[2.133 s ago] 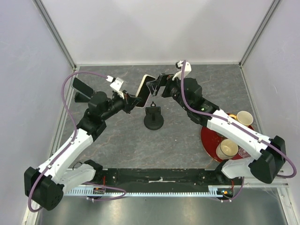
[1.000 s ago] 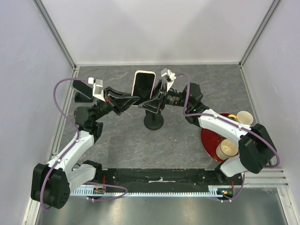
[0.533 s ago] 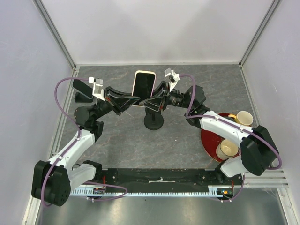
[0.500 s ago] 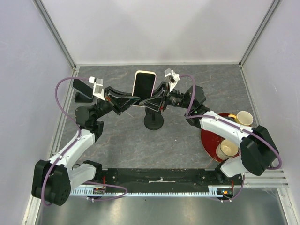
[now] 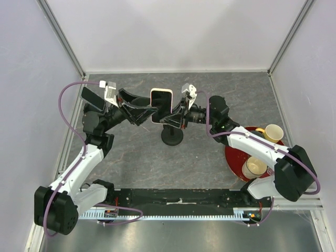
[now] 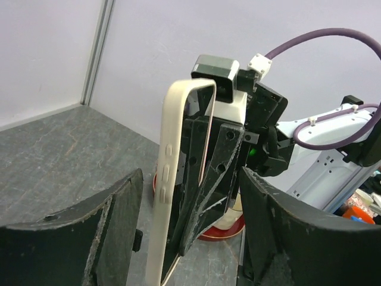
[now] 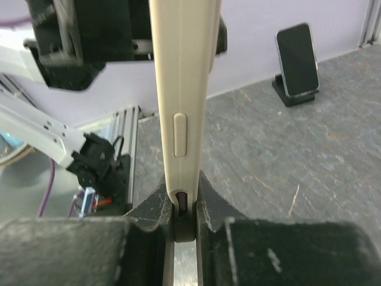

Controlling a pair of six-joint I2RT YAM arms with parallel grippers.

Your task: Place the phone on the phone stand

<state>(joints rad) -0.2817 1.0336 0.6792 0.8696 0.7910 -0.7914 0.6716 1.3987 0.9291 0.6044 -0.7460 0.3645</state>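
Grey table [image 5: 131, 157], right gripper [image 5: 173, 116] clamping upright phone [image 5: 161, 104] near stand [image 5: 171, 138], left gripper [image 5: 149, 112] spread wide

Grey stone-look table [image 5: 142, 157] w/ black round-base stand [image 5: 171, 137] at ctr, spare phone [image 5: 90, 97] propped on small dock [image 7: 290, 95] far left, & red plate [image 5: 234, 156] w/ cups [image 5: 254, 167] on right.

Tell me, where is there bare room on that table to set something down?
Bare: the stretch between the stand and the arm bases, and the far right corner behind the right arm. Crowded: mid-table, where left hand and right hand meet at the phone, and the plate of cups.
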